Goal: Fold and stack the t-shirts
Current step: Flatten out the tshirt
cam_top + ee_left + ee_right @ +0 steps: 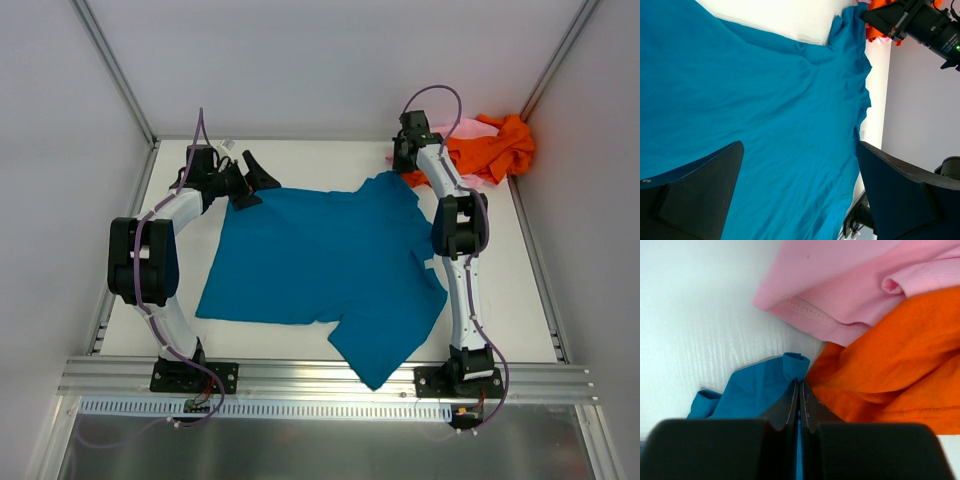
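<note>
The teal-blue t-shirt [320, 260] lies spread over the middle of the table, one sleeve hanging over the front edge. My right gripper [404, 158] is shut on the shirt's far right corner [792, 365], right beside the orange t-shirt [890, 365]. The orange t-shirt [495, 148] and the pale pink t-shirt [455, 130] lie crumpled at the back right; the pink one also shows in the right wrist view [840, 285]. My left gripper [250, 182] is open and empty at the shirt's far left corner, its fingers [695, 195] spread above the teal cloth [770, 115].
White walls with metal frame posts close in the table on the left, back and right. A metal rail [320, 378] runs along the front edge by the arm bases. Bare table [500, 290] shows to the right of the shirt.
</note>
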Controlling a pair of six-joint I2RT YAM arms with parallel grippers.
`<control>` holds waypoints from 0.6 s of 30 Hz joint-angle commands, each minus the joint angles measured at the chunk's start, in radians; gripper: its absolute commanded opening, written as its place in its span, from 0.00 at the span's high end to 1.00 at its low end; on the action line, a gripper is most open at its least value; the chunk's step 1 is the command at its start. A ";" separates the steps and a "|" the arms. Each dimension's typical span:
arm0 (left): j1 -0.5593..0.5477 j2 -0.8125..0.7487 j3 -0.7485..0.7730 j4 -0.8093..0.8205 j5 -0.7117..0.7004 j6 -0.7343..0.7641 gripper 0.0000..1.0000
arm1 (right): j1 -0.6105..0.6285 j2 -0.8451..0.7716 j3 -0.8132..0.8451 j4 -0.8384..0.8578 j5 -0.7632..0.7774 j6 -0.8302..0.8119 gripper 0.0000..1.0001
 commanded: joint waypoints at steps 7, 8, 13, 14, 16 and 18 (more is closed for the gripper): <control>-0.006 0.008 0.032 0.022 0.022 -0.008 0.01 | -0.035 -0.043 0.040 -0.017 0.139 -0.011 1.00; -0.006 0.008 0.035 0.024 0.023 -0.009 0.01 | -0.042 -0.049 0.038 -0.025 0.145 -0.004 1.00; -0.004 0.022 0.050 0.022 0.027 -0.014 0.01 | -0.055 -0.064 0.006 -0.011 0.141 -0.008 0.85; -0.006 0.025 0.058 0.022 0.027 -0.015 0.01 | -0.055 -0.067 0.003 -0.004 0.139 -0.011 0.60; -0.006 0.028 0.061 0.022 0.028 -0.017 0.01 | -0.055 -0.070 -0.008 0.007 0.133 -0.013 0.46; -0.006 0.030 0.061 0.022 0.028 -0.017 0.01 | -0.055 -0.067 -0.006 0.015 0.125 -0.014 0.41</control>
